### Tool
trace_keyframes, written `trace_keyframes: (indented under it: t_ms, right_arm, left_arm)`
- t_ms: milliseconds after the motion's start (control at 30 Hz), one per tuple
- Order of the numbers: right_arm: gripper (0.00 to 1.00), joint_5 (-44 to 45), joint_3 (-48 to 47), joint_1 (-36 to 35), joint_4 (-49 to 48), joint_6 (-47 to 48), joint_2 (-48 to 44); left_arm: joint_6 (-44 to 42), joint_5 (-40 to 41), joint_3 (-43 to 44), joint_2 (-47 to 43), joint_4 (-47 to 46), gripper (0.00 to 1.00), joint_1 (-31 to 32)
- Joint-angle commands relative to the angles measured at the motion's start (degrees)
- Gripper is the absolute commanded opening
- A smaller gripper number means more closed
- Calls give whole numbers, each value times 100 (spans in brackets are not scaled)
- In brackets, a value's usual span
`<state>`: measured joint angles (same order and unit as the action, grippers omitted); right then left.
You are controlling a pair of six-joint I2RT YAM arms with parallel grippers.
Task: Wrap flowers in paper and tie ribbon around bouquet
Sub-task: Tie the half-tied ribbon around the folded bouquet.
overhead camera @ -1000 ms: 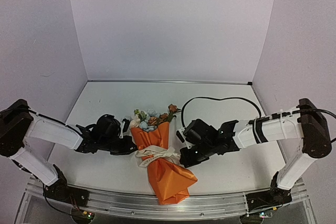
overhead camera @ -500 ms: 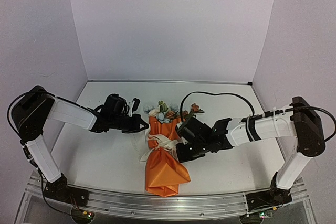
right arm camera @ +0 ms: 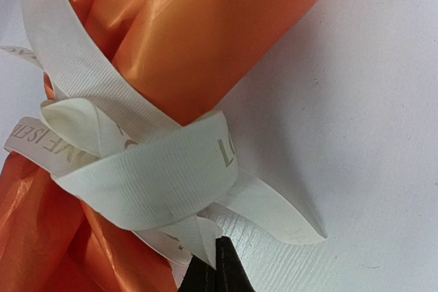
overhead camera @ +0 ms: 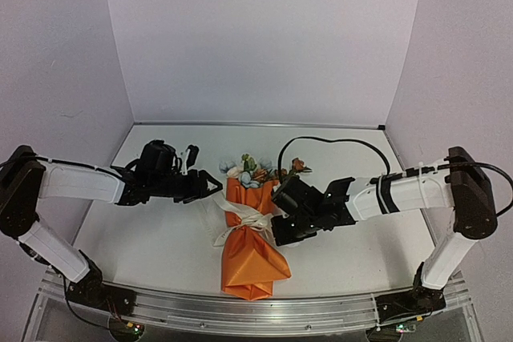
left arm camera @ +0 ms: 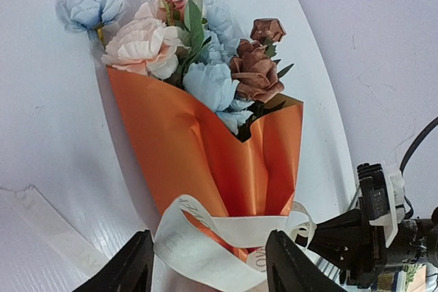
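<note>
Under both sets of fingers: white table [overhead camera: 160, 238]. Lying flat on it, between the left gripper [left arm camera: 209, 251] and the right gripper [right arm camera: 216, 258]: the bouquet [overhead camera: 244, 206], narrow end toward the arm bases, wide end away.

Straight ahead of the left fingers [left arm camera: 133, 268], filling most of that wrist view: the paper [left arm camera: 205, 148], orange, rolled into a cone, open mouth on the side far from the fingertips.

Past that mouth, farthest from the left fingers: the flowers [left arm camera: 205, 66] (pale pink, light blue, rust, a few green leaves).

Just in front of the left fingertips, circling the cone's waist: the ribbon [right arm camera: 150, 176], cream with faint lettering, one loose tail trailing over the table off to one side of the fingers.

Left fingers spread apart, nothing clamped between them, ribbon band showing in the gap.

Right fingers [right arm camera: 229, 271] pressed together, pinching a ribbon tail at their very tips; knot directly ahead, orange cone beyond it.
</note>
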<state>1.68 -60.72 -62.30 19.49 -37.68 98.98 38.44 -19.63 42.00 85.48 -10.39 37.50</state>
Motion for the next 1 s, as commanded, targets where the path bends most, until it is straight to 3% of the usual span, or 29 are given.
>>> trace_keyframes:
  t_ms: [0,200,567,967]
  right_arm:
    - [0,100,-236,16,99,15,-177]
    - [0,95,-229,12,107,6,-171]
    - [0,22,-221,16,99,58,-151]
    - [0,0,-308,10,90,78,-70]
  left_arm:
    - [594,59,-318,-487,206,61,-4]
    - [1321,-146,-705,-962,339,66,1]
    - [3410,-586,-1214,-784,-1127,63,107]
    - [3947,-256,-850,-324,-664,58,466]
